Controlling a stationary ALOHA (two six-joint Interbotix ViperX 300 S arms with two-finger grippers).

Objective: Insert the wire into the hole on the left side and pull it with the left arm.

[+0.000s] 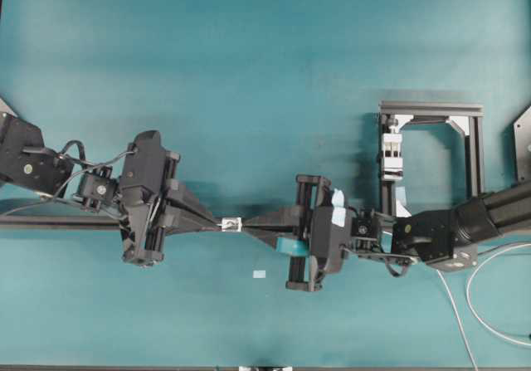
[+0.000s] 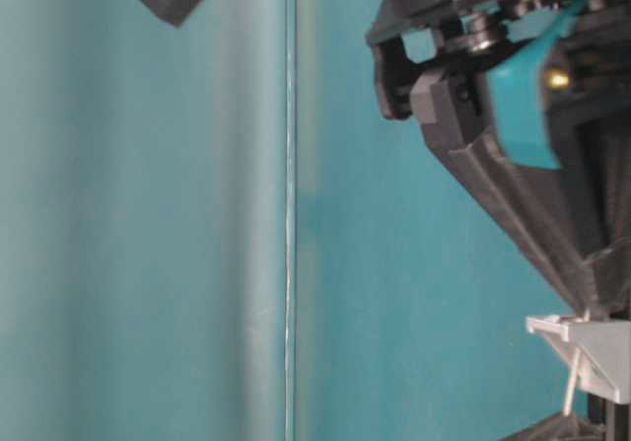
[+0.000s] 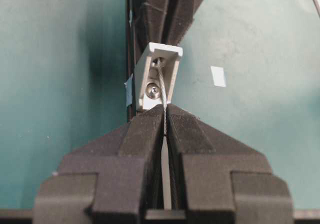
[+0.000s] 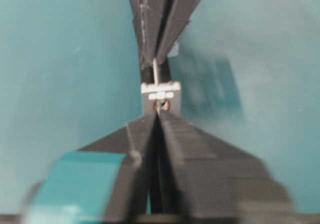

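All-black left gripper clenched on thin grey stranded wire, small white square block just beyond its fingertips, teal-banded right gripper opposite, grip unclear.

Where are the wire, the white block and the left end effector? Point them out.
wire [image 3: 162, 86]: left wrist view, strand between block and fingertips.
white block [image 3: 150, 66]: left wrist view, left wall.
left end effector [image 3: 165, 108]: left wrist view, fingertips' meeting line.

A teal table fills every view, matte and evenly lit, with a soft brighter patch toward its upper middle. A metal frame of grey and black bars stands at the right. A small pale tape piece lies flat on the surface near the lower middle.
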